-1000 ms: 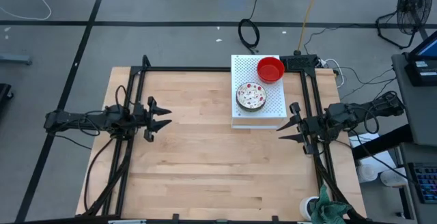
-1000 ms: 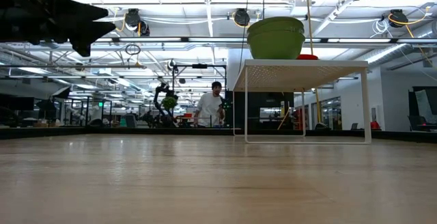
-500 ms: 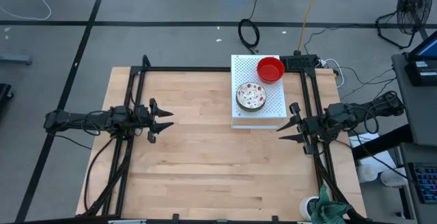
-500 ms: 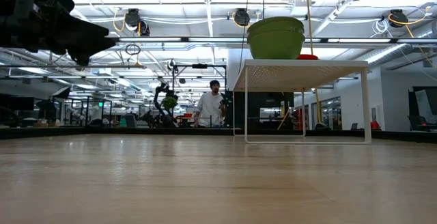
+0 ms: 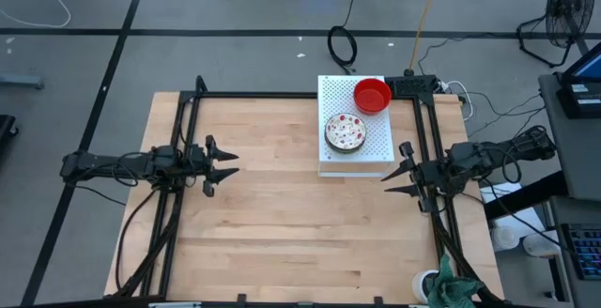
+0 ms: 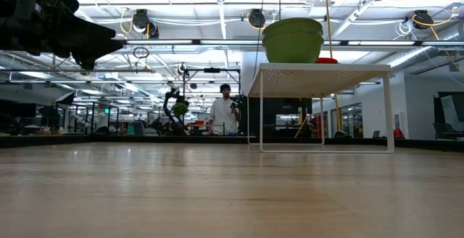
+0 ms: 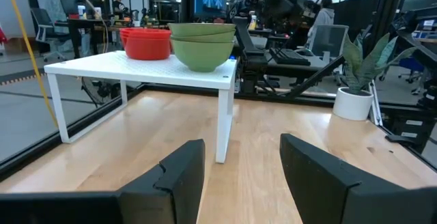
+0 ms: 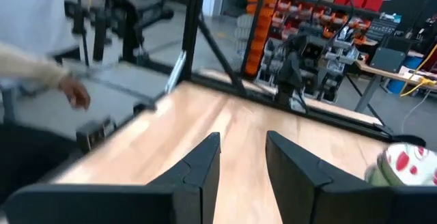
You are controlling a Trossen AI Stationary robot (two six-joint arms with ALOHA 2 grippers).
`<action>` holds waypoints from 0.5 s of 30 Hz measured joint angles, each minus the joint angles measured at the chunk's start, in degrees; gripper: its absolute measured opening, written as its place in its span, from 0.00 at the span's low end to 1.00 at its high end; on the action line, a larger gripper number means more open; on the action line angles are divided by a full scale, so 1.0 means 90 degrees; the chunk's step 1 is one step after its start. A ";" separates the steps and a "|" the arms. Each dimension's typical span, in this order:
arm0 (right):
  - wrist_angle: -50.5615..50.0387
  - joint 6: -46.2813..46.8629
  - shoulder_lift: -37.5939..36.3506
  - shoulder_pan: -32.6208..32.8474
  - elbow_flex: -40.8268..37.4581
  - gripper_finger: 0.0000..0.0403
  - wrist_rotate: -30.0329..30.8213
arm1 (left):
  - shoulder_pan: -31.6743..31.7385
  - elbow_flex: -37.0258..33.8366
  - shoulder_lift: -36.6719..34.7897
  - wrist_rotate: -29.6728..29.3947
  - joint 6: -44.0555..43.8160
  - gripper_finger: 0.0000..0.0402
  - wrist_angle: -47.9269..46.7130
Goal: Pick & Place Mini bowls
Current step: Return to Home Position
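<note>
Wood-topped table (image 5: 300, 242), catalogued from the high view, clock directions taken from the table's centre.

1. White perforated shelf (image 5: 374, 150), raised on legs, standing at about 1 o'clock against the far edge.
2. Green bowl stack (image 5: 346, 131): green outside, white with red speckles inside. It sits on the near half of the shelf top, and the left wrist view shows nested rims.
3. Red bowl stack (image 5: 372, 95): plain red, on the far half of the shelf top, at 1 o'clock from the green bowl stack and just beside it.
4. Left gripper (image 5: 233, 163): at 9 o'clock, raised above the wood and pointing toward 3 o'clock. Its fingers are spread apart and hold nothing.
5. Right gripper (image 5: 387, 182): at 3 o'clock, just off the shelf's near right corner and pointing toward 9 o'clock. Its fingers are parted and empty.
6. Person (image 6: 225, 115): standing in the room beyond the table, visible in the low view.
</note>
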 joint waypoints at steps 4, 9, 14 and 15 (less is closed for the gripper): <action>-0.0681 -0.0258 -0.0237 0.0002 -0.0002 0.26 0.0014 | 0.0000 0.0000 0.0000 0.0000 -0.0002 0.48 0.0000; -0.0818 -0.0053 -0.0517 0.0001 -0.0002 0.26 -0.0060 | 0.0000 0.0000 0.0000 0.0000 -0.0005 0.48 0.0000; -0.1258 0.0032 -0.0908 0.0002 -0.0002 0.26 -0.0172 | 0.0001 0.0000 0.0000 0.0000 -0.0004 0.48 0.0002; -0.1308 0.0046 -0.1016 -0.0001 -0.0002 0.26 -0.0170 | 0.0000 0.0000 0.0000 0.0000 -0.0005 0.48 0.0001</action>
